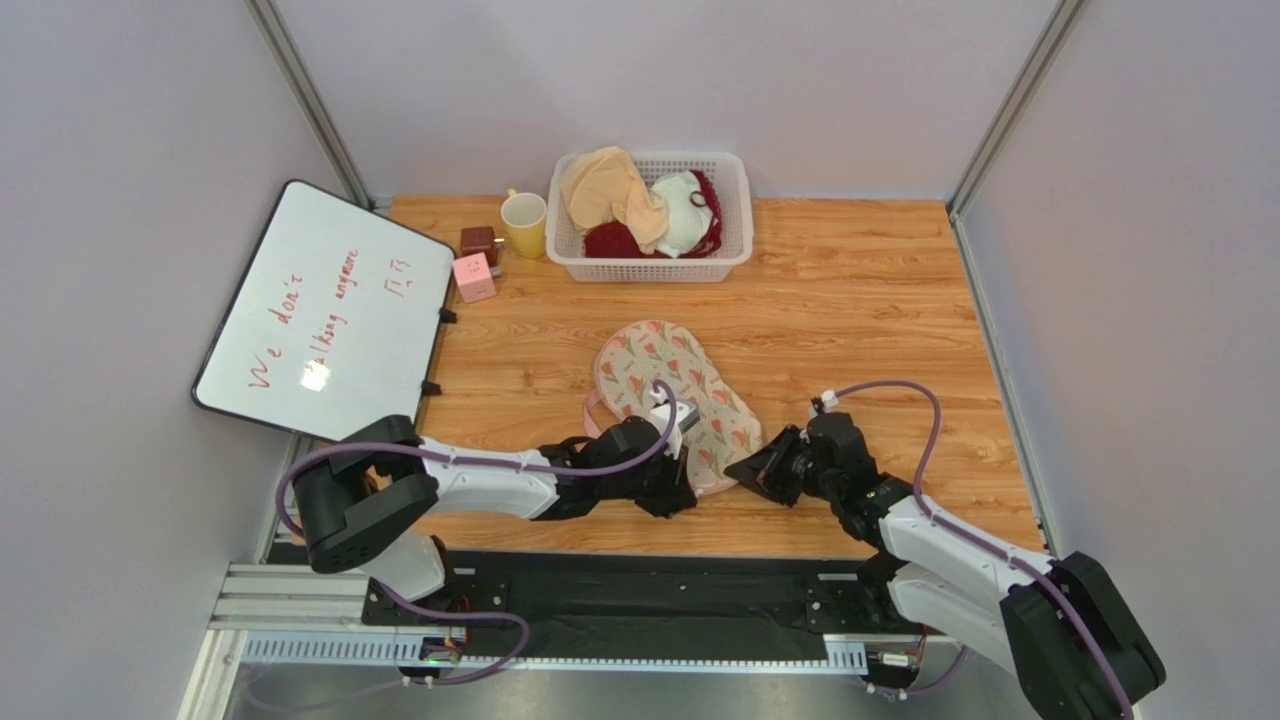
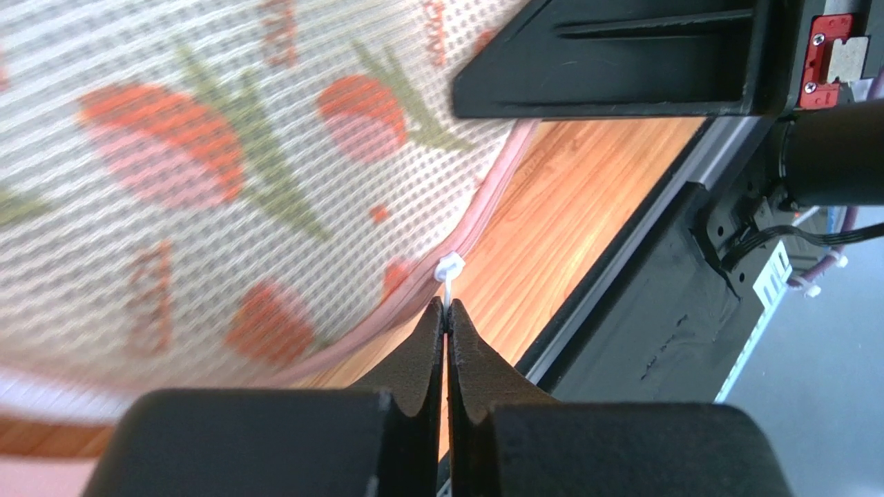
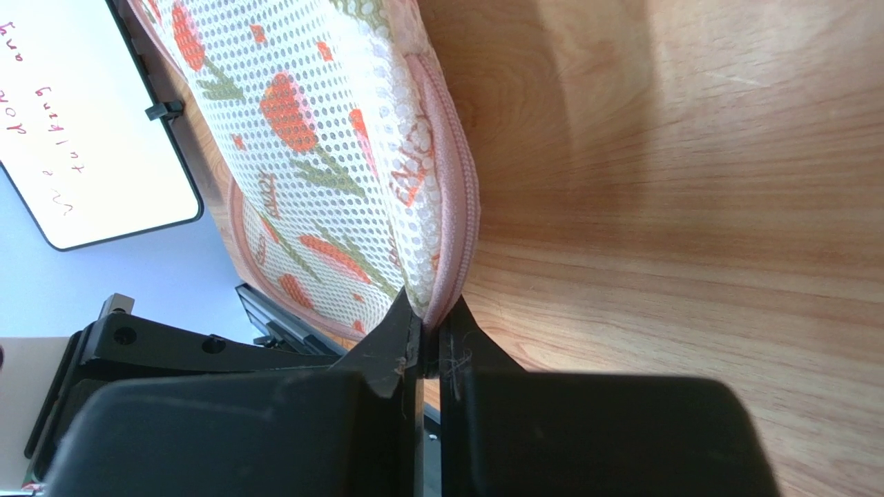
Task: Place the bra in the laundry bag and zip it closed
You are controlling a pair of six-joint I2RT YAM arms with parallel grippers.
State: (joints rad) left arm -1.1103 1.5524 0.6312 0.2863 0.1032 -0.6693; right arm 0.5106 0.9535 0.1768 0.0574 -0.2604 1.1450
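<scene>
Laundry bag (image 1: 672, 393) lies flat on the counter (image 1: 842, 300); left fingers (image 2: 423, 357) pinch its white zipper pull (image 2: 449, 271), right fingers (image 3: 399, 342) pinch its pink edge (image 3: 464, 207).

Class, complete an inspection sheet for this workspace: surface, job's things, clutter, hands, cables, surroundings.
Surface: wooden table.
Job's things: laundry bag lies flat near the arms; grey bra not seen.
Clutter: white basket holding beige bra and white bra; yellow mug; pink cube; brown cube.
Hands: left hand shut on zipper pull; right hand shut on the bag's pink edge.
Cables: purple cables loop along both arms.
Surroundings: whiteboard at left; grey walls.
</scene>
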